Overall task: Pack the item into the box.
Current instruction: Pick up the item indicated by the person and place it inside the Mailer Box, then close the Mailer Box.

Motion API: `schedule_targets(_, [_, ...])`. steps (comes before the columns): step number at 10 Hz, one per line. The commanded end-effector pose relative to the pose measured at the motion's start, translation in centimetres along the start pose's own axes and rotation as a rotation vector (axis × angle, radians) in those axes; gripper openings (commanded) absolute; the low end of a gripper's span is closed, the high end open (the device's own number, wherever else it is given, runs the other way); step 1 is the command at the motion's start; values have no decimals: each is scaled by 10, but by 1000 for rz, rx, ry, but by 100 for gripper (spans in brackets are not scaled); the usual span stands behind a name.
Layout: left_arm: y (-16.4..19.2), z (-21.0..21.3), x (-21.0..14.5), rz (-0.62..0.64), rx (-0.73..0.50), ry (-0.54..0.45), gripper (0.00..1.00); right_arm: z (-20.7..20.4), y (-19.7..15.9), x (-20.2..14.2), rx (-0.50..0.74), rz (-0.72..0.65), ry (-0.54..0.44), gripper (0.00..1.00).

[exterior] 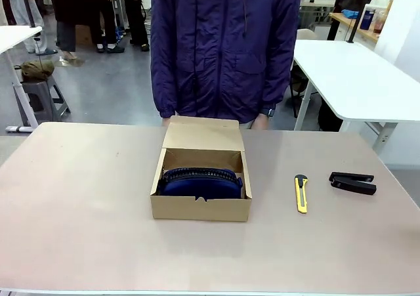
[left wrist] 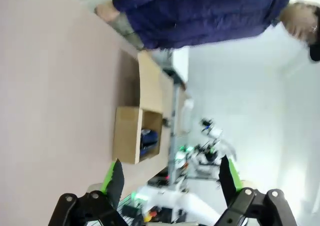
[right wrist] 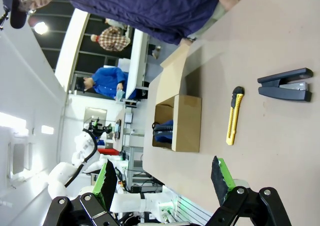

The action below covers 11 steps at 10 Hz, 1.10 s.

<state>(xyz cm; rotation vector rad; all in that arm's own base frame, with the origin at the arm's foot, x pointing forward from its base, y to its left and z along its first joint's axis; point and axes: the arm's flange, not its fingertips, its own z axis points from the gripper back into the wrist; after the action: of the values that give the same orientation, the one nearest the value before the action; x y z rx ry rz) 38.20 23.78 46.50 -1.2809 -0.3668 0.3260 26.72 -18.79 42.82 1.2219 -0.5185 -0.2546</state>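
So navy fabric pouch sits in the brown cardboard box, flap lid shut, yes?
No: front view shows the flap lid open, tilted back toward the person. The navy fabric pouch does sit in the brown cardboard box.

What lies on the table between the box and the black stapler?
The yellow utility knife lies between the box and the stapler, seen in the front view.

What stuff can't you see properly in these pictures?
- Pouch: in the front view its lower part is hidden by the front wall of the box.
- Pouch, left wrist view: too small, just a blue bit inside the box.
- Box floor: covered by the pouch, in every view.
- Person: cut off above the chest by the front view's top edge.
- Knife: too small to tell whether the blade is out.
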Motion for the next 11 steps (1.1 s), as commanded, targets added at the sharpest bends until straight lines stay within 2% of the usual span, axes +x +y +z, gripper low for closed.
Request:
schedule_targets(1, [10, -13, -10, -25, -96, -21, 100, 0, 1, 3, 22, 27, -11, 100])
schedule_targets(2, [19, -16, -13, -28, -77, -7, 100, 0, 1, 3, 22, 27, -11, 100])
schedule_targets(3, [14, 2, -4, 24, -45, -36, 100, 0, 1, 3, 22, 27, -11, 100])
schedule_targets(11, [14, 2, -4, 24, -45, -36, 100, 0, 1, 3, 22, 27, -11, 100])
